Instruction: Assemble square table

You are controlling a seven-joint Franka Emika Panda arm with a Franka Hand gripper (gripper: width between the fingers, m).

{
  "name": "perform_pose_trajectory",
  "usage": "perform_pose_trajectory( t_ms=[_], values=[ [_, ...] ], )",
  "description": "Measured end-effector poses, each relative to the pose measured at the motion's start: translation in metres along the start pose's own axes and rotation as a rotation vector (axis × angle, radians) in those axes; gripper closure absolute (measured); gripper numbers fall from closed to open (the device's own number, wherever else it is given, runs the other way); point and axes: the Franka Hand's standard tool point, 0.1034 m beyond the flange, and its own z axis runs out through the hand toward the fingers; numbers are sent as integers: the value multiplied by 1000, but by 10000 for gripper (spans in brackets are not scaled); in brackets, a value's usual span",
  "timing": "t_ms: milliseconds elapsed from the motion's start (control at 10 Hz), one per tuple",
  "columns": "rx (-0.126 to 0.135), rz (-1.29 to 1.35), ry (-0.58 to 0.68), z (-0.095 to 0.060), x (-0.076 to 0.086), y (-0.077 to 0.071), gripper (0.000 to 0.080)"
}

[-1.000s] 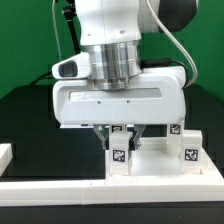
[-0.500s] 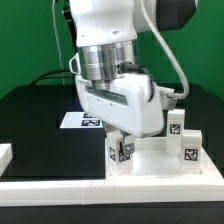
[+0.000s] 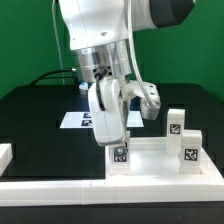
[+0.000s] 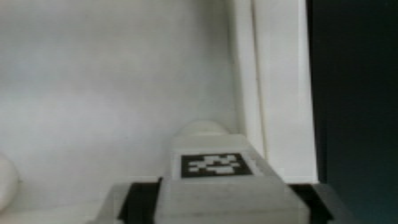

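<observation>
Tabletop (image 3: 150, 160) carries four upright legs; tool (image 3: 117, 146) part-open, clamped on front leg (image 3: 120, 157).

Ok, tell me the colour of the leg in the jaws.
White leg with black-white tag; wrist view shows it best.

white square tabletop (image 3: 150, 160) lies flat, four tagged white legs (image 3: 120, 157) upright at its corners.
</observation>
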Motion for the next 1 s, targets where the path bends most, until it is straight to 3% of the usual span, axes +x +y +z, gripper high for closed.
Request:
perform_pose_trajectory(
  t_ms=[100, 200, 300, 400, 500, 800, 1000],
  values=[
    [-3, -90, 6, 1, -1, 1, 508],
    [-13, -254, 18, 1, -2, 2, 325],
    [-24, -455, 26, 1, -1, 3, 325],
    [-40, -612, 33, 3, -4, 5, 187],
    [-58, -681, 27, 5, -9, 9, 157],
    [-62, -896, 25, 4, -6, 8, 150],
    [-106, -1303, 73, 1, 2, 5, 150]
  ],
)
